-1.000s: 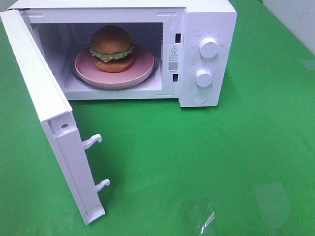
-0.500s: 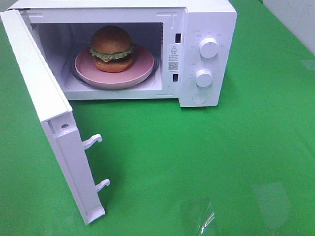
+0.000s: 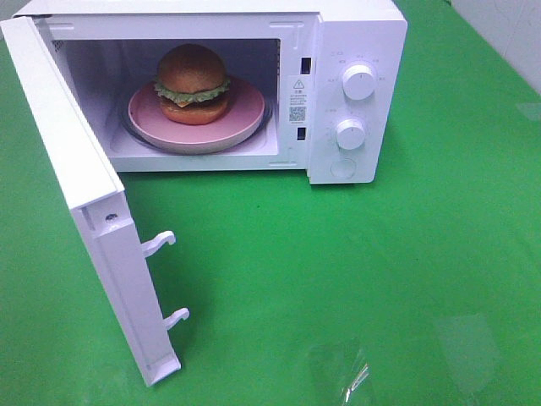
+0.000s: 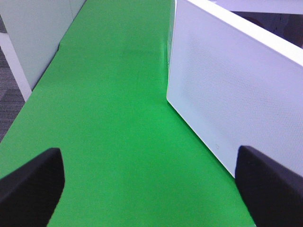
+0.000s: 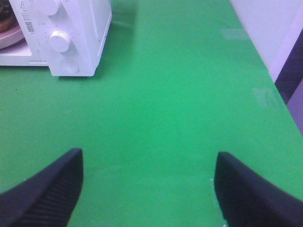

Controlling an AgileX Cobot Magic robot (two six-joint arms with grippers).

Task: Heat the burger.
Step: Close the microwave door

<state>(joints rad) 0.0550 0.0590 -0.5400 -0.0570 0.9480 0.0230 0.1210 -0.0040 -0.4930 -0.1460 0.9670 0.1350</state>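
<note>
Left gripper [image 4: 150, 189]: jaws wide apart, empty, over green table [image 3: 380, 271], near outer face of open door [image 3: 80, 169]. Right gripper [image 5: 149, 189]: jaws also spread, nothing held, well apart from microwave [image 3: 363, 34]. Burger [image 3: 192, 85] upright on pink plate [image 3: 245, 118], inside microwave cavity, door swung wide.
</note>
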